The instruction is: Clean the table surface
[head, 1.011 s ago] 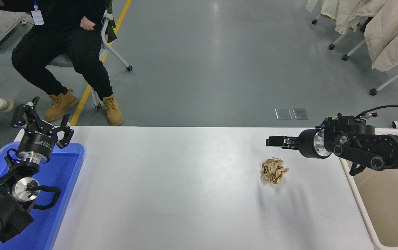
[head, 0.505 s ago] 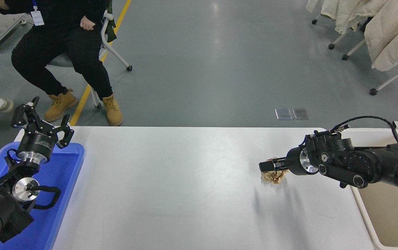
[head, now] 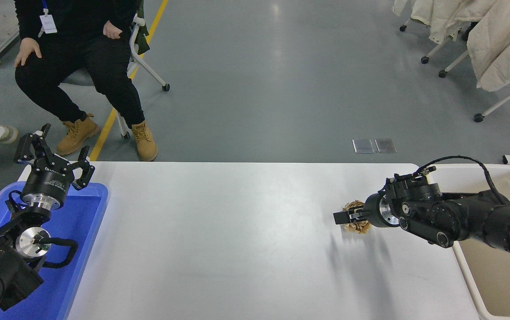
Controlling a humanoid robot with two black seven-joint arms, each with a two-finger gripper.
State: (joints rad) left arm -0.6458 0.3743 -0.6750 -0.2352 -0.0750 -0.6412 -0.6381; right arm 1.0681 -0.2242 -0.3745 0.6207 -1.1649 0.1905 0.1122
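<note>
The white table surface [head: 237, 231] fills the lower middle of the head view. A crumpled brown paper ball [head: 358, 228] lies on it at the right. My right gripper [head: 343, 217] reaches in from the right, low over the table, and covers the middle of the ball, so paper shows above and below it. It is seen side-on, and its state cannot be made out. My left gripper [head: 54, 155] is open and empty, parked at the lower left above the blue tray [head: 81, 231].
A beige bin [head: 463, 266] stands at the table's right end, under my right arm. A person [head: 77, 58] sits on a chair beyond the table's far left corner. Chairs draped with coats stand at the top right.
My right gripper has come down and toward me, from above and behind the paper ball onto it. The seated person has moved a hand onto a knee. The left arm has not moved.
</note>
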